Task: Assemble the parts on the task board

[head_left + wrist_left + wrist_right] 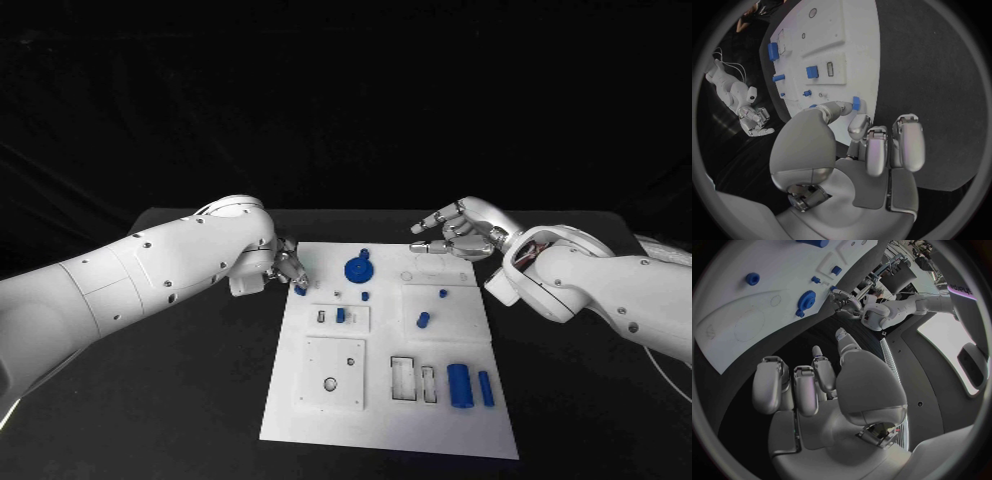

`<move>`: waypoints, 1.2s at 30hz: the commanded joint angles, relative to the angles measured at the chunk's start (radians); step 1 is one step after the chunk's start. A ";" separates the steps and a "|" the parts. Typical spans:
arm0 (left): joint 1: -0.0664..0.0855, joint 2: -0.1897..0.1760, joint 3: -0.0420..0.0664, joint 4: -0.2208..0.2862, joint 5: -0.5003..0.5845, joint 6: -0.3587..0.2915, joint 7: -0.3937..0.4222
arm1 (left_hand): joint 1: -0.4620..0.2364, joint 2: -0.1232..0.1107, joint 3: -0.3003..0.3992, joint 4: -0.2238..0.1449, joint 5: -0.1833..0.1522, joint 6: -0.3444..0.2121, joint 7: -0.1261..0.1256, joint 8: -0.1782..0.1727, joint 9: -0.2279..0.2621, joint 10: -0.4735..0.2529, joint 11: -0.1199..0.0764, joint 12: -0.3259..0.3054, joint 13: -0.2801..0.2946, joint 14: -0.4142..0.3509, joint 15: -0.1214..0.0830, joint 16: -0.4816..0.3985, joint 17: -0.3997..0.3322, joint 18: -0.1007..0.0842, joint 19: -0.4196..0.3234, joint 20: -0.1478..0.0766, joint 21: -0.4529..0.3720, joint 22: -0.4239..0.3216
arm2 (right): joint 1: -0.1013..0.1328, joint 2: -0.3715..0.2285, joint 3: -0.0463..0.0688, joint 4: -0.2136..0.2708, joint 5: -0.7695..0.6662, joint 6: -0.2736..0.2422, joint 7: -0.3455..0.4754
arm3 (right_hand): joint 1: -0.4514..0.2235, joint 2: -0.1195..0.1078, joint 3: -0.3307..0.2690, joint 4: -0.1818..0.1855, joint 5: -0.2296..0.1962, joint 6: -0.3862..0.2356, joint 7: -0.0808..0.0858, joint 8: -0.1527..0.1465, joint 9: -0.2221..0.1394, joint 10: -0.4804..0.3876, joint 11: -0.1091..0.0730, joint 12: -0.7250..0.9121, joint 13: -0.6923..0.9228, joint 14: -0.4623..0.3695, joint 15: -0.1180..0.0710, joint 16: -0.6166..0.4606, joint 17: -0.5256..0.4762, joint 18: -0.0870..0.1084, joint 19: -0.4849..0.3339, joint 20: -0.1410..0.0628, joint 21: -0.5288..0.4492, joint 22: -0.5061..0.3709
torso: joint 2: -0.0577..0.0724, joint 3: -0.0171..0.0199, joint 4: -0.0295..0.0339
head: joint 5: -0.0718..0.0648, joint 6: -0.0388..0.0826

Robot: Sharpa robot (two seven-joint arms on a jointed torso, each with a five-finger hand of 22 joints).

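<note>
task board (389, 400) with blue parts (460, 384); left hand (283, 266) pinching small blue part (300, 290); right hand (454, 236) empty, fingers apart

Tiny board parts (336, 295) indistinct.

Dim, high-contrast scene against a black surround

The white task board (389, 400) glows brightly on the dark bench (188, 400); both wrist views bend straight edges and darken at their circular rims; a bright window glares in the right wrist view.
</note>
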 commanded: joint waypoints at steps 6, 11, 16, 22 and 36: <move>-0.006 -0.010 -0.005 -0.002 -0.002 -0.003 -0.006 | 0.007 0.000 0.130 -0.146 0.015 0.018 -0.005 0.004 -0.005 -0.003 -0.002 -0.005 -0.005 0.106 0.005 0.003 0.263 0.012 0.034 0.007 -0.008 0.075 | -0.001 -0.002 0.000 0.002 -0.002 0.015 0.009 | -0.003 0.007 -0.007 -0.002 0.005 -0.001 -0.004 0.003 0.001 -0.006 0.000 0.001 0.077 0.068 0.005 -0.004 0.110 0.007 -0.004 0.001 -0.006 0.001 | 0.000 -0.0006 0.0004 | -0.001 0.003; -0.006 -0.013 -0.005 -0.001 -0.002 -0.016 -0.002 | 0.007 0.001 0.130 -0.147 0.016 0.020 -0.006 0.004 -0.006 -0.004 -0.002 -0.007 -0.007 0.106 0.005 0.003 0.263 0.012 0.034 0.007 -0.008 0.076 | -0.001 -0.003 0.000 0.003 -0.002 0.016 0.009 | -0.003 0.007 -0.007 -0.002 0.005 -0.001 -0.004 0.003 0.001 -0.006 0.000 0.001 0.077 0.068 0.005 -0.004 0.110 0.007 -0.004 0.001 -0.006 0.001 | 0.000 -0.0006 0.0006 | 0.000 0.000; -0.006 -0.014 -0.005 -0.001 -0.001 -0.026 0.000 | 0.007 0.002 0.129 -0.147 0.016 0.023 -0.006 0.003 -0.007 -0.004 -0.002 -0.008 -0.009 0.106 0.005 0.003 0.263 0.013 0.033 0.007 -0.010 0.074 | -0.001 -0.003 0.000 0.003 -0.002 0.016 0.009 | -0.003 0.007 -0.007 -0.002 0.005 -0.001 -0.004 0.003 0.001 -0.006 0.000 0.001 0.077 0.068 0.005 -0.004 0.110 0.007 -0.004 0.001 -0.006 0.001 | 0.000 -0.0006 0.0000 | 0.000 0.001; -0.006 -0.016 -0.005 0.002 0.015 -0.033 0.004 | 0.000 0.004 0.119 -0.143 0.015 0.028 -0.006 0.001 -0.012 0.002 -0.002 -0.003 -0.005 0.106 0.005 0.003 0.263 0.013 0.033 0.007 -0.011 0.073 | -0.001 -0.002 0.000 0.002 -0.001 0.016 0.010 | -0.003 0.007 -0.007 -0.002 0.005 -0.001 -0.004 0.003 0.001 -0.006 0.000 0.001 0.077 0.068 0.005 -0.004 0.110 0.007 -0.004 0.001 -0.006 0.001 | 0.000 -0.0005 -0.0004 | -0.001 0.000; 0.002 -0.055 -0.004 0.066 0.075 -0.061 0.007 | -0.019 0.028 -0.032 -0.132 0.012 0.053 -0.029 0.049 0.009 0.039 -0.021 0.027 0.022 0.106 -0.006 0.003 0.263 0.009 0.040 -0.001 0.000 0.088 | -0.001 -0.002 0.000 0.002 -0.001 0.018 0.009 | -0.002 0.007 -0.008 -0.002 0.006 -0.002 -0.004 0.003 0.001 -0.006 0.000 0.001 0.076 0.068 0.005 -0.004 0.109 0.007 -0.004 0.001 -0.005 0.001 | -0.001 0.0008 0.0002 | -0.002 -0.002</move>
